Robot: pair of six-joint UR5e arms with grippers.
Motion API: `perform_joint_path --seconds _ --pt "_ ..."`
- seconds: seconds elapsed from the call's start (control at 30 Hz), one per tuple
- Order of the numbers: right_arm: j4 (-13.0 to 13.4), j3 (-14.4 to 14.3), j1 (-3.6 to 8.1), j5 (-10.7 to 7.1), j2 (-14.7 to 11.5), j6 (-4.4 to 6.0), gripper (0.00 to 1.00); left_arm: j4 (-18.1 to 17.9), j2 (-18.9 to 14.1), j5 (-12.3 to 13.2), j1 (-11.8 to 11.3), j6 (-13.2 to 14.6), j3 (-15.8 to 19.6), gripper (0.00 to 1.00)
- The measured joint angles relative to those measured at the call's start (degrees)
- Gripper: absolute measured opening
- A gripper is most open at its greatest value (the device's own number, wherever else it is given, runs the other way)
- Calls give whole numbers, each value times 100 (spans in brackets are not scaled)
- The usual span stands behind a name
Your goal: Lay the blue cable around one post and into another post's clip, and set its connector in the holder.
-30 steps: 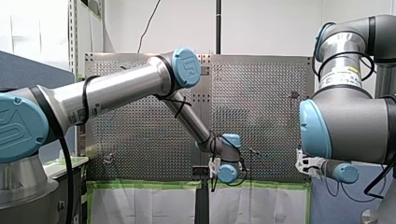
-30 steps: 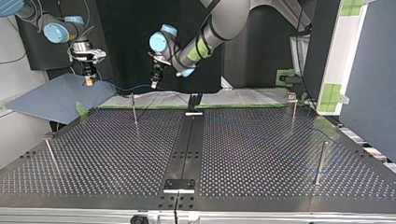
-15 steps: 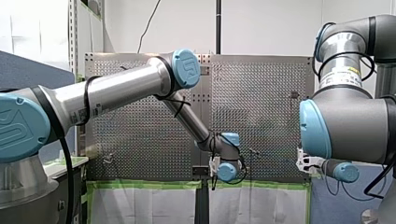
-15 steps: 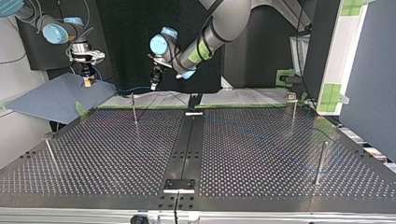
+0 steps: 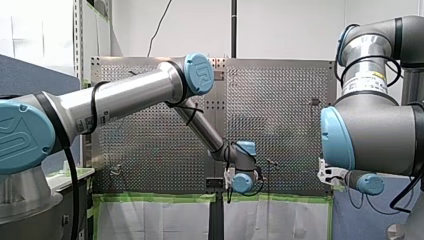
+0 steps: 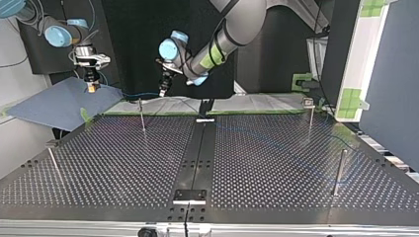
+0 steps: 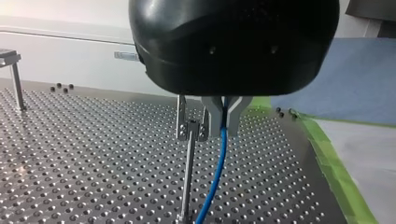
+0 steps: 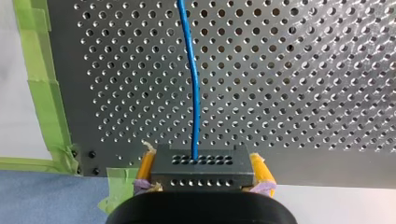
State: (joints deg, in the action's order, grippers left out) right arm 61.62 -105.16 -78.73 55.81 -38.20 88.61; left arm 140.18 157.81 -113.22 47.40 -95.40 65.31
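Here, two arms are working over one perforated table (image 6: 123,163), and a single blue cable (image 6: 133,94) is hanging in a shallow sag between their two grippers at the top view's far left.

My right gripper (image 8: 202,173) is hovering past the table's far-left corner, over a blue mat (image 6: 59,103). Its two yellow pads (image 8: 146,164) are clamping one dark connector (image 8: 201,161), one pad on each side. The cable is leaving the middle of the connector's perforated face and running away over the table's taped corner, where green tape (image 8: 39,70) is lining the edge.

My left gripper (image 7: 225,119) is hanging above the table's far edge, left of centre in the top view. Its two metal fingers are pinching the cable narrowly, and the cable is dropping from them in a gentle curve toward the table.

In the left wrist view one clip-headed post (image 7: 188,172) is standing upright just beside those fingers and the cable is passing close beside it; whether they are touching, I cannot tell. A second post (image 7: 16,86) is standing well apart.

The top view is showing four posts in all:
- a far-left post (image 6: 142,116)
- a near-left post (image 6: 54,163)
- a far-right post (image 6: 310,118)
- a near-right post (image 6: 339,173)

Two black mounts are sitting on the centre strip, one far (image 6: 206,105) and one near (image 6: 189,195).
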Motion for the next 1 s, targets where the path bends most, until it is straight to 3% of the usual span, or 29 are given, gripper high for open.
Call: perform_joint_path --seconds 0.4,0.67,1.0 --pt "0 8 -10 1 6 13 0 175 46 83 -54 -24 -85 4" --pt "1 8 -9 1 7 15 0 509 343 91 -43 5 -415 4" --pt "9 10 -6 2 8 8 0 601 377 106 -72 -6 -596 4"
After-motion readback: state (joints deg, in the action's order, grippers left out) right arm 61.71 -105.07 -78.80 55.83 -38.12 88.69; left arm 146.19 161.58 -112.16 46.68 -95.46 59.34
